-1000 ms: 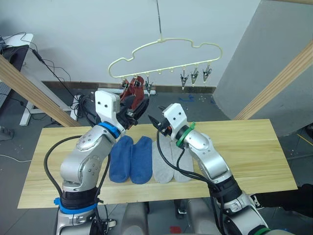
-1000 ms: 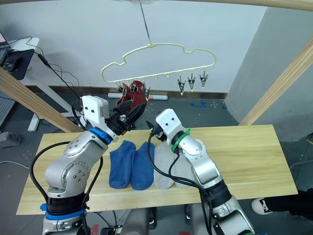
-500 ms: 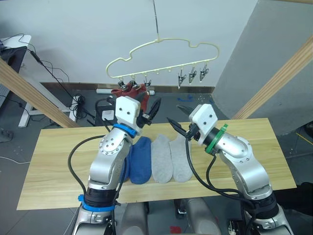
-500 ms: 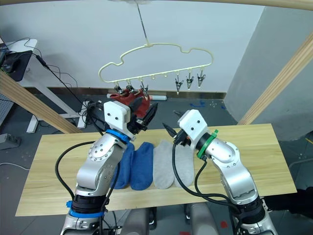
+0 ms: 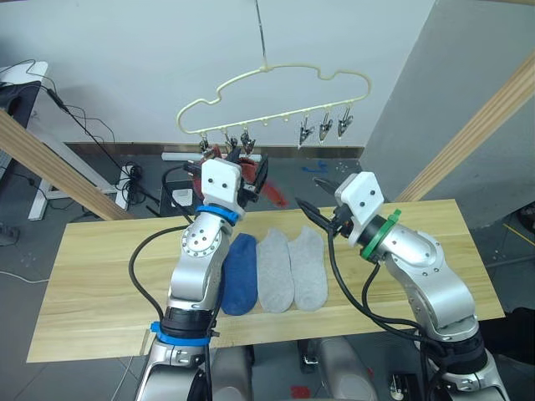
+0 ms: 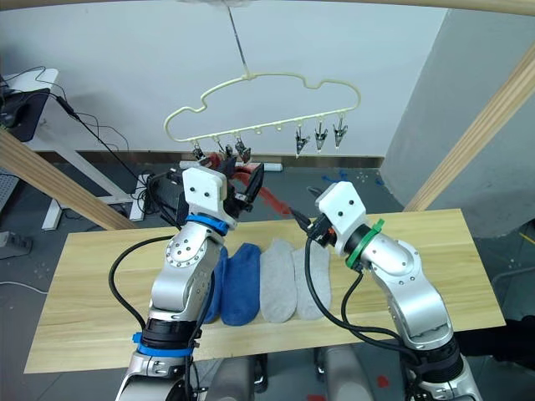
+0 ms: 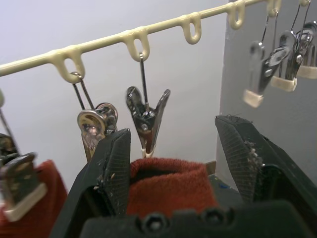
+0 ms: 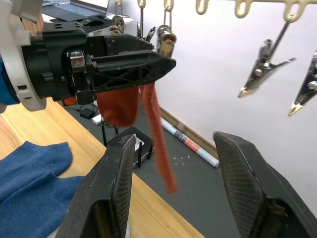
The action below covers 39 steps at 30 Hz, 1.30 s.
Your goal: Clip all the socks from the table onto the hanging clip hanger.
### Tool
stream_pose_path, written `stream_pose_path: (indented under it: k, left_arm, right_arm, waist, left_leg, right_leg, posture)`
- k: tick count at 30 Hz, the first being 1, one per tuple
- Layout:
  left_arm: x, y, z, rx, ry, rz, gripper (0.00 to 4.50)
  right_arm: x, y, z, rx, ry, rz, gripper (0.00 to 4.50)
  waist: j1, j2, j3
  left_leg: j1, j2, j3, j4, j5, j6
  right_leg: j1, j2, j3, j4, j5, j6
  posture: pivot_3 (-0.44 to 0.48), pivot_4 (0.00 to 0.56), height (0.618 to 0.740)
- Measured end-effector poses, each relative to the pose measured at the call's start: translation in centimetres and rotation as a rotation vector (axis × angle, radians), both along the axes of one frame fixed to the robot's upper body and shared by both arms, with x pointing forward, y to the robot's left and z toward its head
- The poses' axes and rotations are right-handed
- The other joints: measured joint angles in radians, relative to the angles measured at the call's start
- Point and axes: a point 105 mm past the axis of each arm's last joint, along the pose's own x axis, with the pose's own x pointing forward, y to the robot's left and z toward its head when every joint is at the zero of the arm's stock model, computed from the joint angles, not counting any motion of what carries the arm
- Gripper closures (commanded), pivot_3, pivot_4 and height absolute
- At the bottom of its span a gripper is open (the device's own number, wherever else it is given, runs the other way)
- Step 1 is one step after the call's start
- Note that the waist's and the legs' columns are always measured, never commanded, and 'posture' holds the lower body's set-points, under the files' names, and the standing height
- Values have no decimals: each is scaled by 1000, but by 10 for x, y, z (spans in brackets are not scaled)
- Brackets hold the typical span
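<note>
Against a white wall, my left gripper (image 7: pixel 171 163), jaws spread wide, moved under the clip hanger (image 5: pixel 276 92) where a rust red sock (image 8: pixel 157 131) dangled lengthwise downward, my right gripper (image 5: pixel 313 196) gaping nearby above table (image 5: pixel 100 276) socks (image 5: pixel 288 269).

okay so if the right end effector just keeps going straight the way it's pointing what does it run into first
Most likely the rust red sock dangling from the clip hanger; in the right wrist view it hangs between the open right end effector's fingers. Depth is unclear, so it might pass beside it toward the wall.
</note>
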Motion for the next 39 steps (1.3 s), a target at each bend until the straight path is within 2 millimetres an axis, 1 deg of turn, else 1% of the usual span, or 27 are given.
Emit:
stream_pose_path:
  k: [6,13,18,23,27,30,35,37,38,39]
  left_arm:
    - [4,-5,6,-8,-20,-3,1471]
    - [9,-1,10,-13,-35,13,1471]
    - [12,-1,9,-16,-32,33,1471]
    - [15,1,17,-27,-49,54,1471]
    - [16,2,15,-19,-45,71,1471]
    - [18,2,14,-19,-44,81,2064]
    - [19,1,15,-14,-48,88,3528]
    - [19,2,15,-11,-48,94,4030]
    - [19,2,15,-11,-48,96,4181]
    - [19,2,15,-9,-48,98,4205]
  right_arm:
    - [1,-1,2,1,-8,-6,1923]
    - [1,-1,3,6,-6,-4,1923]
    - [-1,1,4,37,8,25,1923]
    - [-5,6,5,67,24,74,1923]
    - [-9,8,8,84,25,103,1923]
    - [-10,9,9,87,26,112,1878]
    - [-11,9,9,94,32,124,1878]
    - [-11,9,9,94,34,125,1878]
    - [-12,9,9,95,35,127,1878]
    - [-12,9,8,95,36,128,1878]
  waist:
    - [-1,0,0]
    - [-1,0,0]
    - [-1,0,0]
    - [-1,0,0]
    - [-1,0,0]
    - [-1,0,0]
    - [-2,0,0]
    - [-1,0,0]
    - [-2,0,0]
    - [-2,0,0]
  left_leg:
    - [0,0,0,0,0,0]
    - [0,0,0,0,0,0]
    - [0,0,0,0,0,0]
    - [0,0,0,0,0,0]
    - [0,0,0,0,0,0]
    - [0,0,0,0,0,0]
    - [0,0,0,0,0,0]
    - [0,0,0,0,0,0]
    - [0,0,0,0,0,0]
    - [0,0,0,0,0,0]
  right_leg:
    - [0,0,0,0,0,0]
    - [0,0,0,0,0,0]
    - [0,0,0,0,0,0]
    - [0,0,0,0,0,0]
    - [0,0,0,0,0,0]
    - [0,0,0,0,0,0]
    - [0,0,0,0,0,0]
    - [0,0,0,0,0,0]
    - [0,0,0,0,0,0]
    - [0,0,0,0,0,0]
  posture:
    - [-184,315,740]
    - [-189,317,740]
    - [-190,317,740]
    - [-191,319,740]
    - [-190,320,740]
    - [-191,321,740]
    - [-193,322,740]
    - [-193,322,740]
    - [-192,322,740]
    - [-192,322,740]
